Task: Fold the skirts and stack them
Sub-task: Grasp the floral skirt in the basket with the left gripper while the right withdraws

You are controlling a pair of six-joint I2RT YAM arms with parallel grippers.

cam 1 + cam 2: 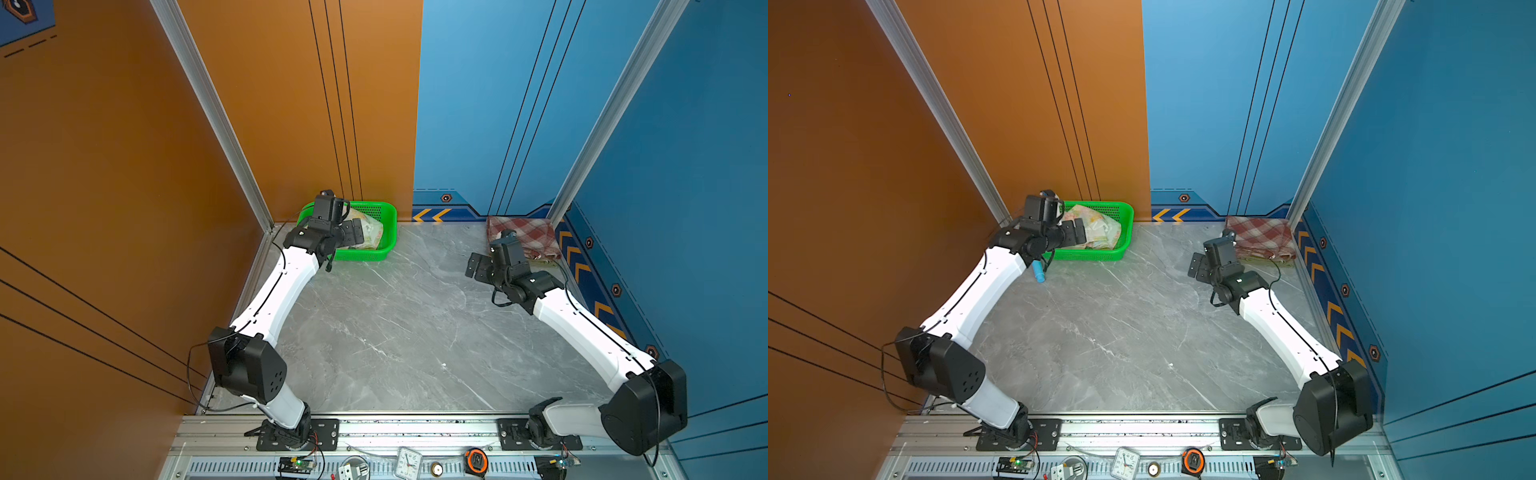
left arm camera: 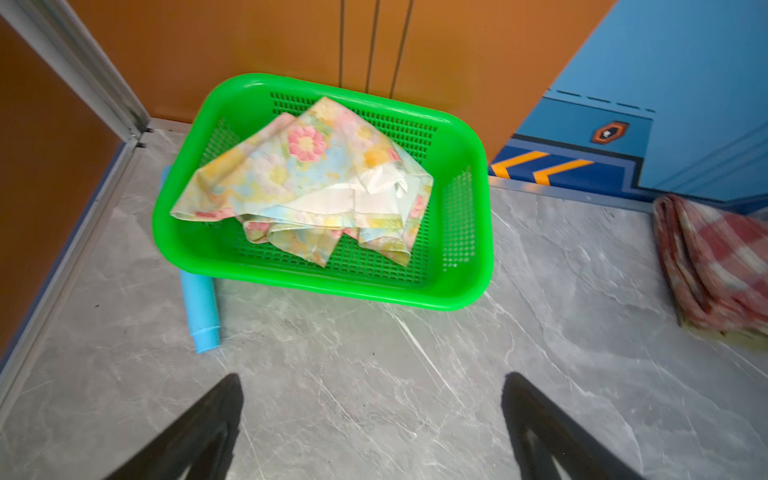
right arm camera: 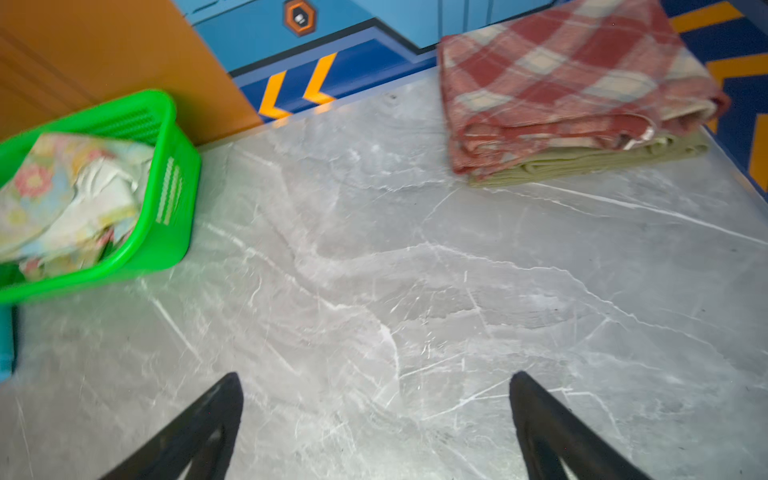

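A crumpled floral skirt point(image 2: 307, 178) lies in the green mesh basket point(image 2: 473, 208) at the far left; both top views show it point(image 1: 370, 232) point(image 1: 1096, 228). In the far right corner the folded plaid skirt point(image 3: 561, 75) rests on the folded olive-green skirt point(image 3: 590, 160); the plaid one point(image 1: 528, 232) shows in both top views. My left gripper point(image 2: 372, 378) hangs open and empty above the basket's near left side point(image 1: 355, 233). My right gripper point(image 3: 376, 376) is open and empty over bare table, left of the stack point(image 1: 478, 266).
A light blue tube point(image 2: 201, 311) lies on the grey marble table under the basket's left end. Orange and blue walls close in the back and sides. A clock point(image 1: 408, 462) and a tape measure point(image 1: 476, 460) sit on the front rail.
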